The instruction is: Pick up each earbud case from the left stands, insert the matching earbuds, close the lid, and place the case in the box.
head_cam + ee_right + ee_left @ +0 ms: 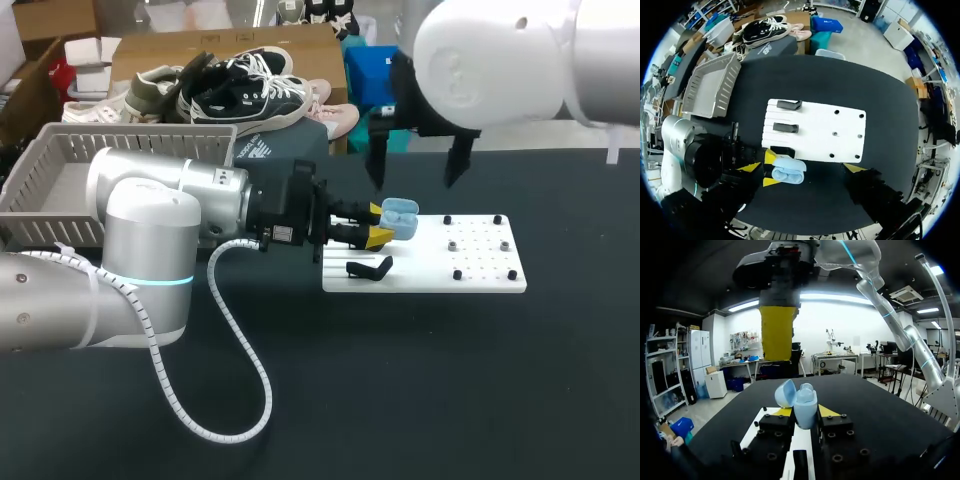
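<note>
The left gripper (380, 226) is clamped on a light-blue rounded plastic earbud case (400, 215) that stands roughly upright, its lid hinged open upward. The right gripper (415, 165) hangs above it, jaws wide.

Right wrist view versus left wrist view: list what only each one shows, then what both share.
Only the right wrist view: the grey basket and the left arm. Only the left wrist view: the right arm overhead. Both: the light-blue earbud case gripped from two sides by the left gripper, at the white board's edge.
</note>
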Available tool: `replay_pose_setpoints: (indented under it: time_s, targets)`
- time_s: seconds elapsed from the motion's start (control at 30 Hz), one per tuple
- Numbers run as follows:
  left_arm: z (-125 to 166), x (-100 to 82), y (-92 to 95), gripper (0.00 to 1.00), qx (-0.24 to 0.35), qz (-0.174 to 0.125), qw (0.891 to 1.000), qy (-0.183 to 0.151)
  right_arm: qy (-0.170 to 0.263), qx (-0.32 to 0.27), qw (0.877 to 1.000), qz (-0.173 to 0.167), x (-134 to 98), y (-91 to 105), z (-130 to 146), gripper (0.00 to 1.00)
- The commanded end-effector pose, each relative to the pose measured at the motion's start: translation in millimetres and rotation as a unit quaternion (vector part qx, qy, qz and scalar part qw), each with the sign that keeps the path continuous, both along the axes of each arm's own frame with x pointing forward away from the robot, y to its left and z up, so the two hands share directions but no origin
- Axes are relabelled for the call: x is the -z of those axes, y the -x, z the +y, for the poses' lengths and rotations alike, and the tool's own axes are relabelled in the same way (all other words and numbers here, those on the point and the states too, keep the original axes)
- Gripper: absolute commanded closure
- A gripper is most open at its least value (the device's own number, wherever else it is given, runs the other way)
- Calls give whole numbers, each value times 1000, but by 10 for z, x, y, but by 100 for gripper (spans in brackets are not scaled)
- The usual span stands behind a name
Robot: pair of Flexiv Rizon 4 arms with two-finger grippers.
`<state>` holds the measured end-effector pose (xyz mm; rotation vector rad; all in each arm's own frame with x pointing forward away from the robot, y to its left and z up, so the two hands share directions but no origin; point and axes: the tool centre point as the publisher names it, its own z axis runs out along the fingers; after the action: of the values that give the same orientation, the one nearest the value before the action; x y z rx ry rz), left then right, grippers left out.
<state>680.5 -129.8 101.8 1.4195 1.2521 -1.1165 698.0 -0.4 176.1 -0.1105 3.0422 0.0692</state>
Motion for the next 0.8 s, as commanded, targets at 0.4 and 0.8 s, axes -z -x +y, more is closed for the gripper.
replay_pose_setpoints:
  time_s: [0.4, 0.8]
  targets:
    - [0, 4, 2, 100, -1, -1, 1000, 1, 14, 99, 995, -4, 202, -255, -248, 0]
    - [0, 4, 2, 100, -1, -1, 1000, 1, 15, 96, 995, 22, 394, -205, -273, 0]
